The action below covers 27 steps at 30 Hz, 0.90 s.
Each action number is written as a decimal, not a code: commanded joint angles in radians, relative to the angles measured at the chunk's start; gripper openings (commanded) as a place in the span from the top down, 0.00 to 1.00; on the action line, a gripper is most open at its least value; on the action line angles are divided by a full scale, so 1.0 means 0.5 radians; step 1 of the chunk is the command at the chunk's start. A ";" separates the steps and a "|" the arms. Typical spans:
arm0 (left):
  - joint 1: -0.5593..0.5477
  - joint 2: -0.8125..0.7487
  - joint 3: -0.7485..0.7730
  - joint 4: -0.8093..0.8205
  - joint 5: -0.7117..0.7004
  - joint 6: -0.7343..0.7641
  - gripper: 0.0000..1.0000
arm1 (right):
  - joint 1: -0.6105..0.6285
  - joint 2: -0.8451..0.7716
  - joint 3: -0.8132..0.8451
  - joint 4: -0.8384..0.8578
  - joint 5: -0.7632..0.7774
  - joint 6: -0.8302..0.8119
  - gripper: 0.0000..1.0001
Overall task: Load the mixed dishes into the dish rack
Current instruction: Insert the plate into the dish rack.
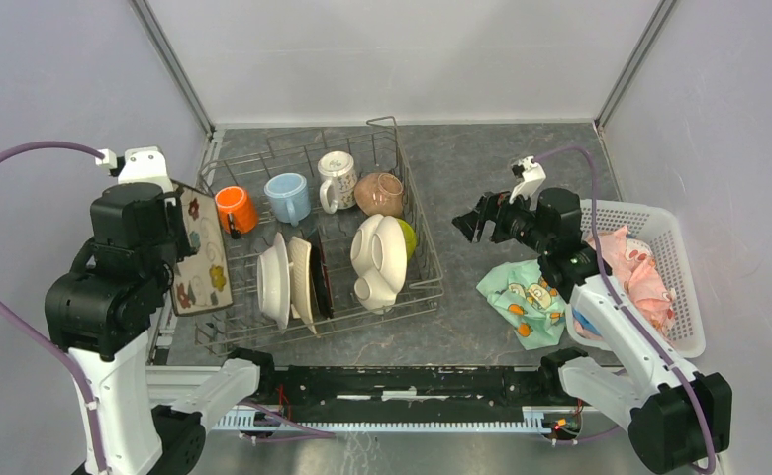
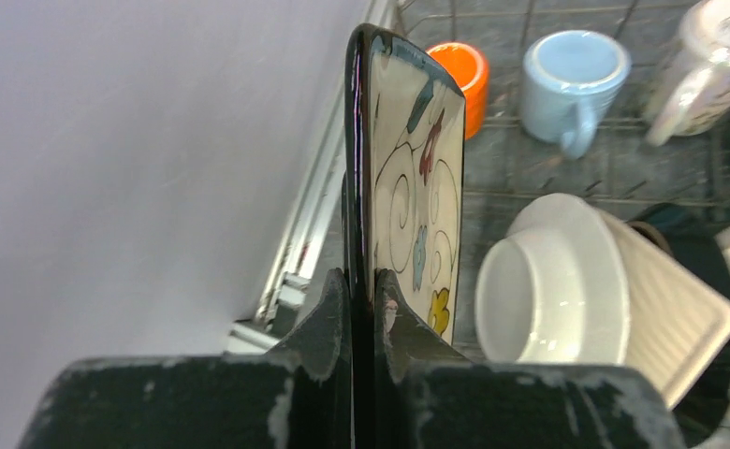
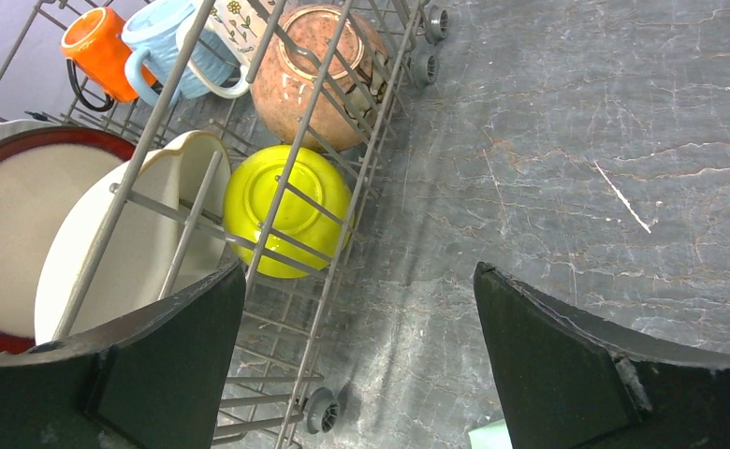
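My left gripper [image 1: 178,224] [image 2: 362,278] is shut on the edge of a square black-rimmed plate with a flower pattern [image 1: 202,253] [image 2: 408,168]. It holds the plate upright over the left side of the dish rack [image 1: 424,220]. In the rack stand an orange mug [image 1: 235,210], a light-blue mug [image 1: 288,197], a white patterned mug [image 1: 337,179], a tan bowl [image 1: 379,194], a lime-green bowl [image 3: 282,201], a cream sectioned plate [image 1: 379,259], and white [image 1: 272,279], woven tan [image 1: 300,282] and red-rimmed [image 1: 320,275] plates. My right gripper [image 1: 466,226] [image 3: 357,269] hangs open and empty just right of the rack.
A teal patterned cloth [image 1: 521,297] lies on the table under the right arm. A white perforated basket [image 1: 664,230] at the right wall holds a pink cloth [image 1: 634,272]. Grey walls close in on the left, back and right.
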 commanded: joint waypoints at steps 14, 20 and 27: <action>-0.047 0.021 -0.294 0.368 -0.125 0.499 0.98 | 0.023 -0.047 0.049 0.020 -0.109 -0.090 0.02; -0.047 0.096 -0.316 0.297 -0.090 0.493 0.98 | 0.027 -0.041 0.063 -0.029 -0.106 -0.133 0.02; -0.045 0.165 -0.314 0.174 -0.153 0.432 0.98 | 0.039 -0.081 0.089 -0.013 -0.129 -0.132 0.02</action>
